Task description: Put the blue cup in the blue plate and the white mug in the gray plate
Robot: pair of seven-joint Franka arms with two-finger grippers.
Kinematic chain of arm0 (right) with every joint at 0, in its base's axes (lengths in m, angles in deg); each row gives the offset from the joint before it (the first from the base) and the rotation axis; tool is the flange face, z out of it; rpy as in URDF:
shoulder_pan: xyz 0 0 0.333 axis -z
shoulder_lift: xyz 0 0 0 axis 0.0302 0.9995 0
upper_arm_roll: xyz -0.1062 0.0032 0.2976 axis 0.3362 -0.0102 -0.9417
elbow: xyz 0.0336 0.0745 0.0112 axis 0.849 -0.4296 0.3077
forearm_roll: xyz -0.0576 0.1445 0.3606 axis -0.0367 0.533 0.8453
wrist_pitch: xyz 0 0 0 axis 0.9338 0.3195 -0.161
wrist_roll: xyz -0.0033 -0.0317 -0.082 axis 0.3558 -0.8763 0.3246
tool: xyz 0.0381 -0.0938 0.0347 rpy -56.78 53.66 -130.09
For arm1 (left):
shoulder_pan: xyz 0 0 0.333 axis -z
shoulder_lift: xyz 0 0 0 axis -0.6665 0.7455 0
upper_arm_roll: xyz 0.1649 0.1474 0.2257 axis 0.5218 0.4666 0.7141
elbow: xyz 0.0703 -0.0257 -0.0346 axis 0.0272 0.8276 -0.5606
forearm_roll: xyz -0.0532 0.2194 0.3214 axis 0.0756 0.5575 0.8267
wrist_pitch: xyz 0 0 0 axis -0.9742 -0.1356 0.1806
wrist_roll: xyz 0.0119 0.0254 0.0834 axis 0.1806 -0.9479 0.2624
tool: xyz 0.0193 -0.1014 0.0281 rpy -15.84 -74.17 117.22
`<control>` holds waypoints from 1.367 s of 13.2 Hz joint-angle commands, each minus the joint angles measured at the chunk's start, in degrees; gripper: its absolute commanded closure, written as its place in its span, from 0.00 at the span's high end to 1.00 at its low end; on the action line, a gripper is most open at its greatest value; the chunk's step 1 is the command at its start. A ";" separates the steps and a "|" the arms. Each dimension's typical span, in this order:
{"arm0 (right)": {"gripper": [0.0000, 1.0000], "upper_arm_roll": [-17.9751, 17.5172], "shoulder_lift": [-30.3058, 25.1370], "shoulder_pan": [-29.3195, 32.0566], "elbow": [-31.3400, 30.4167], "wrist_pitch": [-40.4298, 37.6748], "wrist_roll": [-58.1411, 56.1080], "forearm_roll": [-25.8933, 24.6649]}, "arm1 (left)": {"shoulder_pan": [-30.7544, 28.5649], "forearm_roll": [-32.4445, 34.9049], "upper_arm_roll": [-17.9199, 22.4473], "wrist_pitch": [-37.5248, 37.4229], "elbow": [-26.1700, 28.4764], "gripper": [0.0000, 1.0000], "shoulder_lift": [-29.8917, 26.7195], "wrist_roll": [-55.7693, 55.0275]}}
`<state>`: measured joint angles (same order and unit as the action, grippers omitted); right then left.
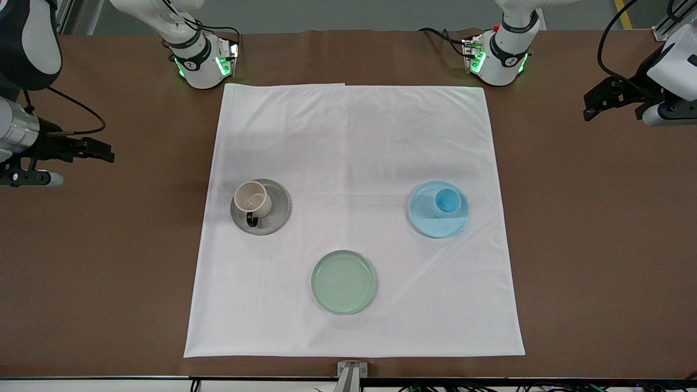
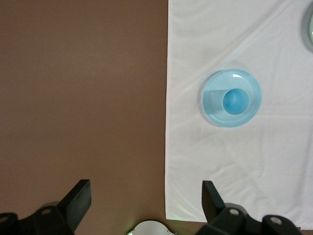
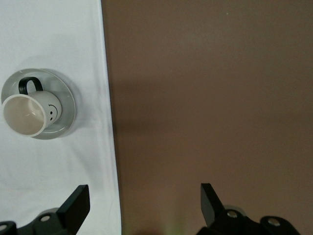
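- Now the blue cup (image 1: pixel 446 202) stands upright in the blue plate (image 1: pixel 430 223), toward the left arm's end of the white cloth (image 1: pixel 354 136)
- the white mug (image 1: pixel 252 199) stands in the gray plate (image 1: pixel 277 215), toward the right arm's end
- left gripper (image 2: pixel 146 200): jaws wide, empty, over bare table beside the cloth
- right gripper (image 3: pixel 144 203): jaws wide, empty, over bare table beside the cloth
- a pale green plate (image 1: pixel 343 282) lies nearest the front camera

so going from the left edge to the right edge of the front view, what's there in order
right claw → white mug on gray plate → green plate → blue cup on blue plate → left claw
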<state>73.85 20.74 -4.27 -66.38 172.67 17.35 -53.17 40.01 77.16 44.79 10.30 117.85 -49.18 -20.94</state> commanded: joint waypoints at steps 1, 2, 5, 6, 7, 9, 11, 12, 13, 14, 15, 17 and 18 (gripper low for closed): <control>1.00 -1.16 -0.92 1.13 2.66 1.09 -0.99 -1.28 | -1.11 -0.86 -0.90 1.22 1.30 1.00 -1.40 -0.16; 1.00 -1.25 -0.74 1.04 4.85 0.91 -0.99 -1.28 | -1.20 -0.78 -0.98 1.40 1.30 1.00 -1.31 -0.16; 1.00 -1.25 0.40 1.30 12.68 -0.31 -0.64 -0.93 | -1.55 -0.78 -1.07 1.75 1.30 1.00 -1.22 -0.16; 1.00 -1.25 0.40 1.30 14.00 -0.32 -0.55 -0.76 | -1.55 -0.78 -1.07 1.75 1.30 1.00 -1.14 -0.16; 1.00 -1.25 0.40 1.30 15.32 -0.32 -0.55 -0.67 | -1.38 -0.69 -0.99 2.19 1.39 1.00 -1.05 -0.16; 1.00 -1.25 0.40 1.22 17.26 -0.40 -0.55 -0.50 | -1.11 -0.16 -0.98 2.63 1.48 1.00 -0.70 -0.07; 1.00 -1.34 0.40 0.95 17.53 -0.23 -0.55 -0.41 | -1.11 -0.16 -0.98 3.77 1.39 1.00 -0.43 -0.07; 1.00 -1.42 0.40 0.86 17.53 -0.23 -0.55 -0.32 | -1.11 -0.16 -1.07 3.95 1.04 1.00 0.09 -0.07; 1.00 -1.43 0.40 0.86 17.53 -0.32 -0.55 -0.32 | -1.02 -0.16 -1.07 4.65 1.04 1.00 0.18 -0.07; 1.00 -1.43 0.40 0.86 17.53 -0.32 -0.55 -0.32 | -0.94 -0.16 -0.99 4.74 1.12 1.00 0.27 -0.07; 1.00 -1.43 0.40 0.86 17.53 -0.40 -0.55 -0.32 | -0.94 -0.16 -0.98 4.65 1.12 1.00 0.18 -0.07; 1.00 -1.43 0.40 0.86 17.53 -0.41 -0.55 -0.32 | -1.20 -0.25 -0.98 4.65 0.86 1.00 0.18 0.02; 1.00 -1.43 0.40 0.86 17.62 -0.32 -0.55 -0.32 | -1.20 -0.25 -0.90 4.65 0.86 1.00 0.18 0.02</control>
<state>73.07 20.87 -4.03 -49.74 173.09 16.85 -53.21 39.42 77.16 44.28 14.52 118.79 -48.72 -21.00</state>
